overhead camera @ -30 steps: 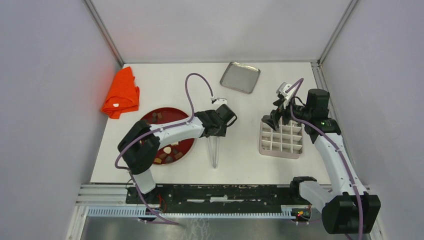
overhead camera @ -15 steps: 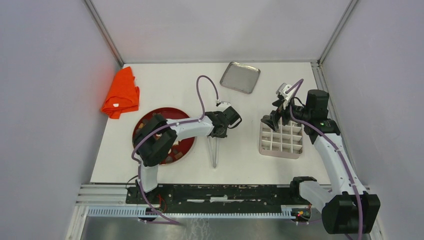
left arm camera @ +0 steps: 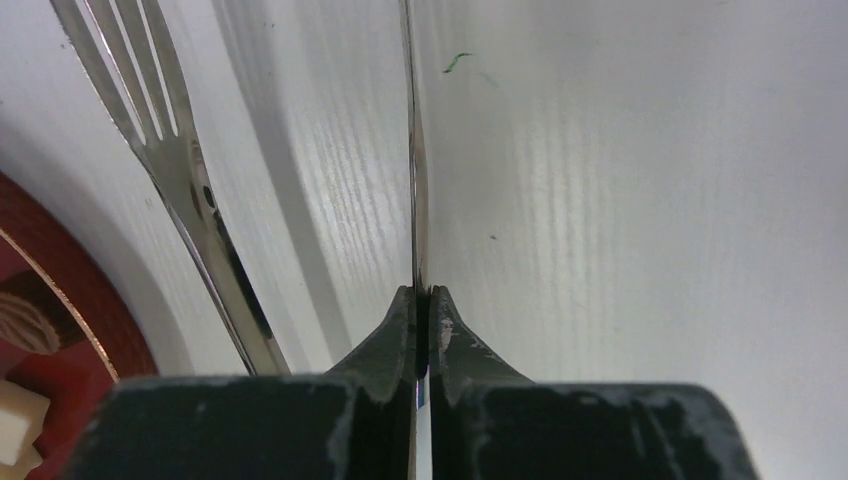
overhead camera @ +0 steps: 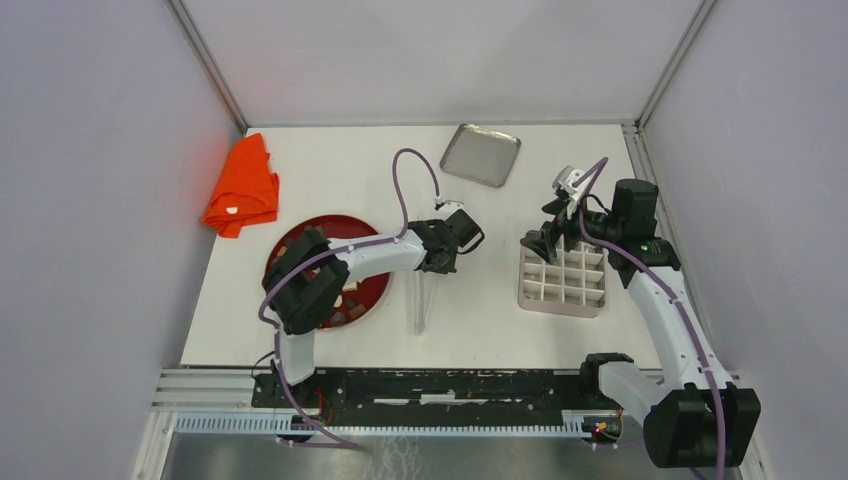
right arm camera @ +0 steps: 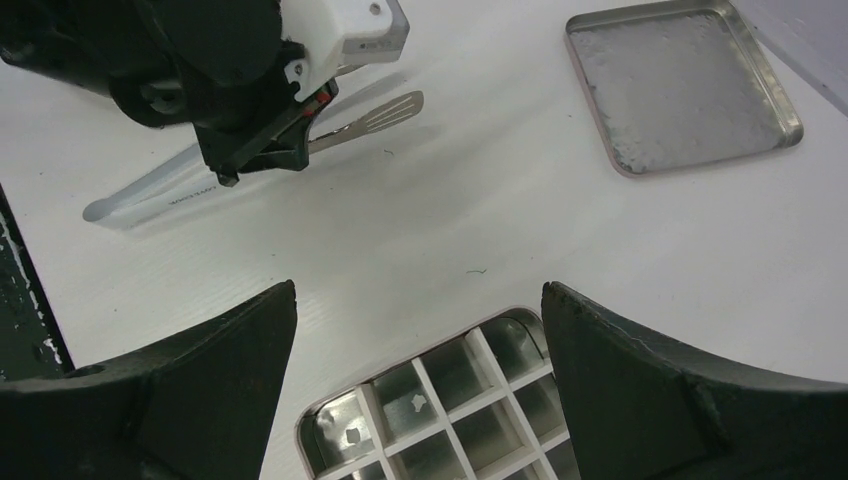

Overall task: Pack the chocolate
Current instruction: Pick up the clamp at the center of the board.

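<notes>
The chocolate pieces [overhead camera: 345, 299], brown, tan and cream, lie on a red plate [overhead camera: 372, 290], partly hidden under my left arm. A few pieces [left arm camera: 14, 432] show at the plate's rim [left arm camera: 92, 312] in the left wrist view. My left gripper [overhead camera: 438, 263] [left arm camera: 422, 295] is shut on one thin blade [left arm camera: 412, 150] of metal tongs [overhead camera: 420, 305], right of the plate. The tongs' other arm [left arm camera: 180, 170] ends in fork tines. My right gripper [overhead camera: 552, 238] [right arm camera: 418, 288] is open and empty above the far left corner of a white grid box [overhead camera: 565, 280] [right arm camera: 450, 400], whose cells look empty.
A square metal tray [overhead camera: 481, 154] [right arm camera: 680, 80] lies at the back centre. An orange cloth [overhead camera: 242, 187] lies at the far left. My left gripper [right arm camera: 250, 100] and the tongs [right arm camera: 370, 118] show in the right wrist view. A black rail [overhead camera: 450, 385] runs along the near edge.
My left arm's elbow has swung in over the red plate. The tongs' near end has swung a little to the left. The right arm has not moved.
</notes>
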